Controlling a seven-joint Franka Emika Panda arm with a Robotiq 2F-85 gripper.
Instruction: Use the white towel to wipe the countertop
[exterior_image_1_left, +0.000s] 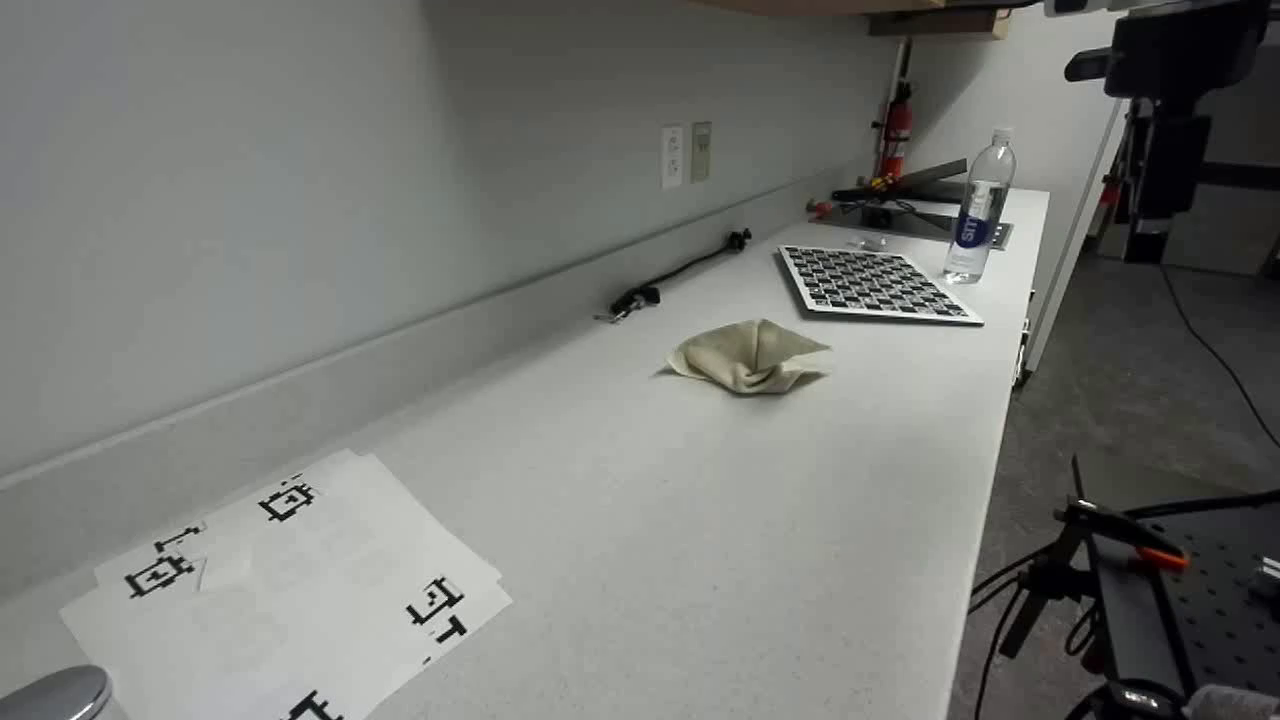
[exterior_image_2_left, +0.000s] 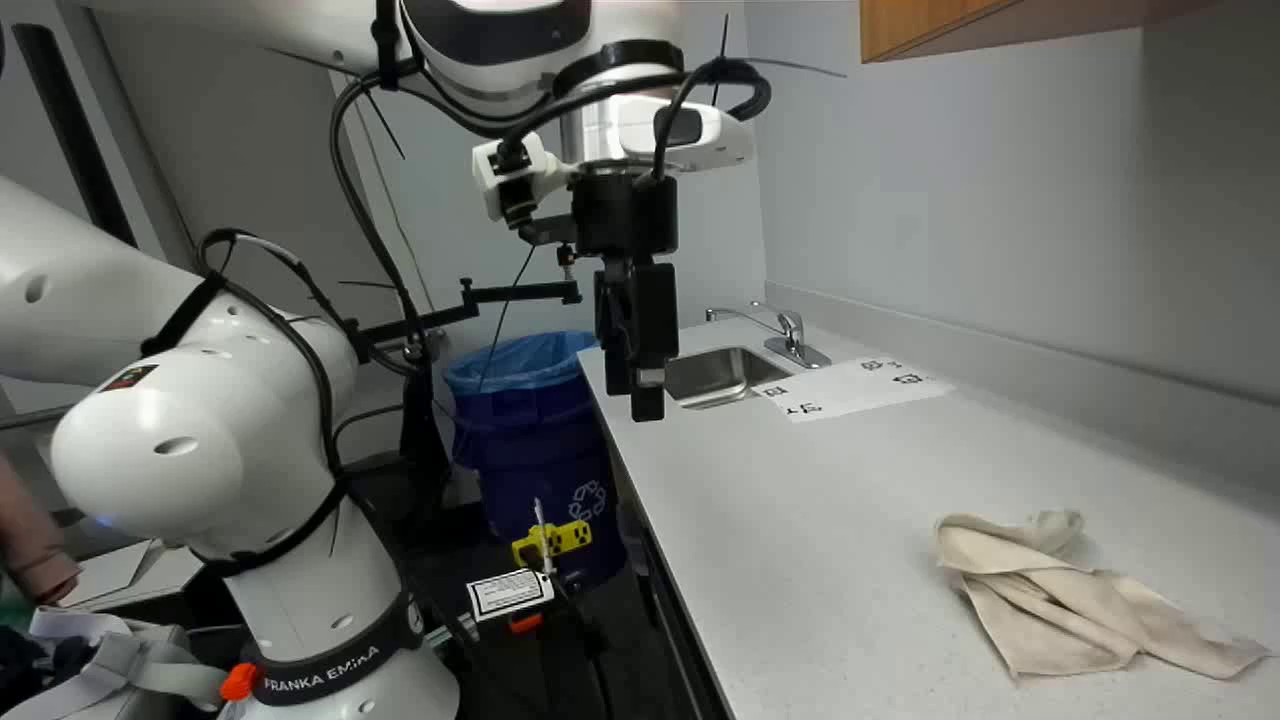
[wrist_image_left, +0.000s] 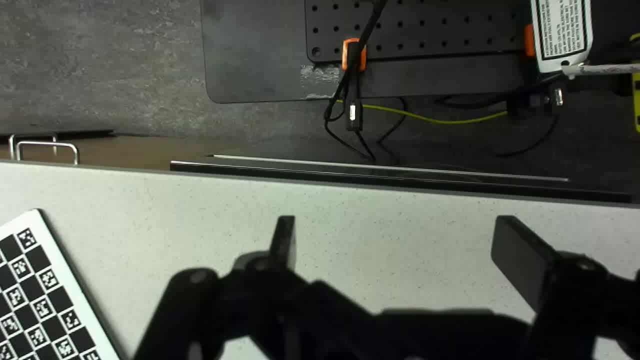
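In the wrist view the gripper (wrist_image_left: 392, 235) has its jaws spread wide, gripping nothing; only the counter (wrist_image_left: 190, 215) shows between them. It points down near the counter's front edge, a stance that would suit a pinch from above. The board (wrist_image_left: 45, 295) lies off to one side of it, perhaps a calibration aid put out of the working area.

In an exterior view the towel (exterior_image_1_left: 735, 352) lies on the counter, lower than the gripper, well apart from it and toward the wall (exterior_image_1_left: 300, 200). It is bunched, with raised folds that seem to offer a hold. It sits between the board and the sheets (exterior_image_1_left: 330, 570), likely so that there is surface to wipe around it. The bottle (exterior_image_1_left: 975, 225) stands upright just beside the board, presumably out of the wiping path.

In an exterior view the gripper hangs from the arm (exterior_image_2_left: 170, 440), seen too nearly edge-on to judge its gap there. The sink (exterior_image_2_left: 725, 372) and the sheets lie beyond it; the towel is lower, one end trailing flatter. The pick-up appears still to be done, and calls for a move inward and down. A thin corner might slip, so a raised fold looks safer.
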